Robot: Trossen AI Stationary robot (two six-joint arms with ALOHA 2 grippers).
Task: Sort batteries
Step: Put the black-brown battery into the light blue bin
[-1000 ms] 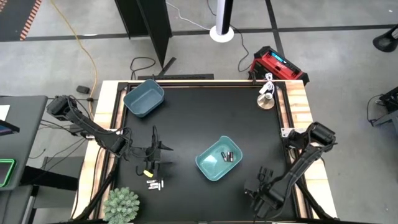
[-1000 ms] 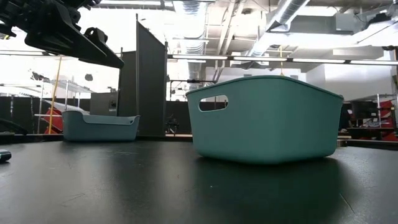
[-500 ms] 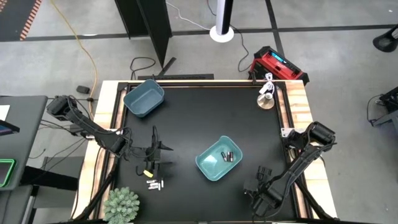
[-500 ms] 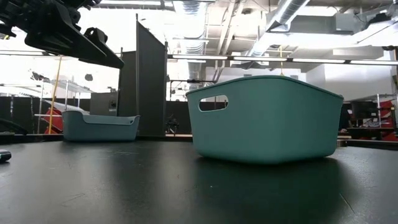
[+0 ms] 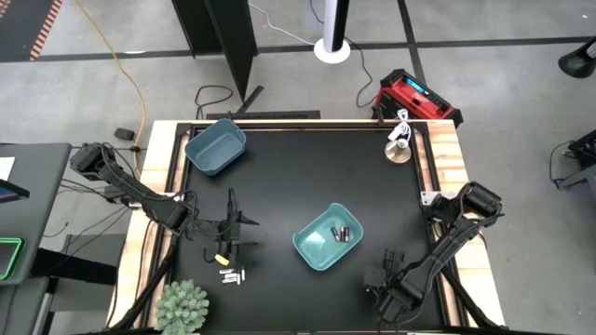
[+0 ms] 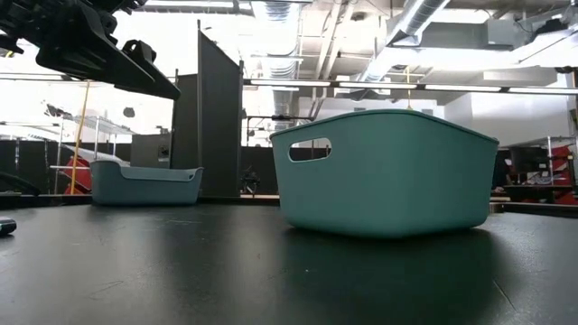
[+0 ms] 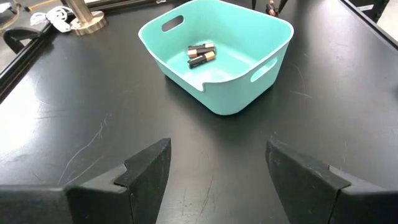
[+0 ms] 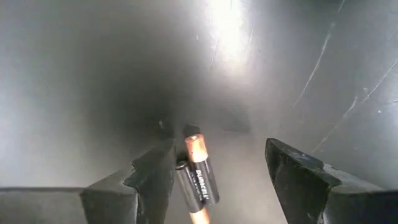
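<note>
Beside the teal plastic bin (image 5: 328, 238) at mid-table, on its right-arm side and toward the front edge, my right gripper (image 8: 214, 171) points down at the black tabletop (image 5: 307, 167) with its two dark fingers spread wide and gripping nothing. Between those fingers lie two dark cylindrical batteries with copper-coloured ends (image 8: 198, 177), side by side and touching, flat on the tabletop; neither finger touches them. Inside the teal bin rest three more dark copper-tipped batteries (image 7: 201, 53), lying close together on the bin's floor. On the opposite side of the teal bin, my left gripper (image 7: 217, 174) hovers over the tabletop, its fingers likewise wide apart and empty, aimed toward the bin. Just in front of that gripper, farther from the bin, a few small white batteries (image 5: 231, 275) lie grouped on the table, near a green spiky ball-shaped plant (image 5: 182, 305) at the table's front corner. A second, darker blue plastic bin (image 5: 215, 146) stands well apart from the teal bin, at the far corner on my left side.
</note>
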